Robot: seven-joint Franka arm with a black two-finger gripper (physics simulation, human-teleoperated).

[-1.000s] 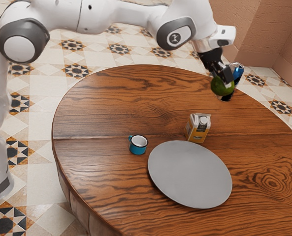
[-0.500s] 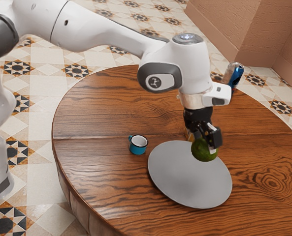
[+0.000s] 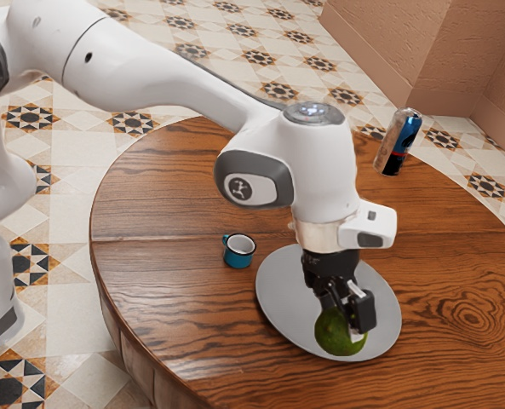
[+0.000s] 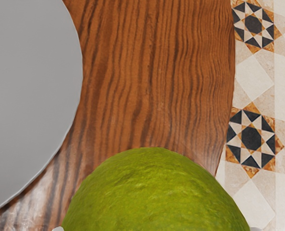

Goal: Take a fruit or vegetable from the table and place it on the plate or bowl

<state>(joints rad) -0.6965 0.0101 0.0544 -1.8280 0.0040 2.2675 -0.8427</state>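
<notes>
gripper [image 3: 347, 317]: fingers clamped on the lime [image 3: 335, 335], one on each side, held apart by its width | lime: just under the hand, bulging below the fingertips | place: at the near edge of the grey plate [image 3: 282, 281], contact unclear | blue mug [image 3: 239, 250]: left of plate | can [image 3: 397, 141]: far right, upright
</notes>
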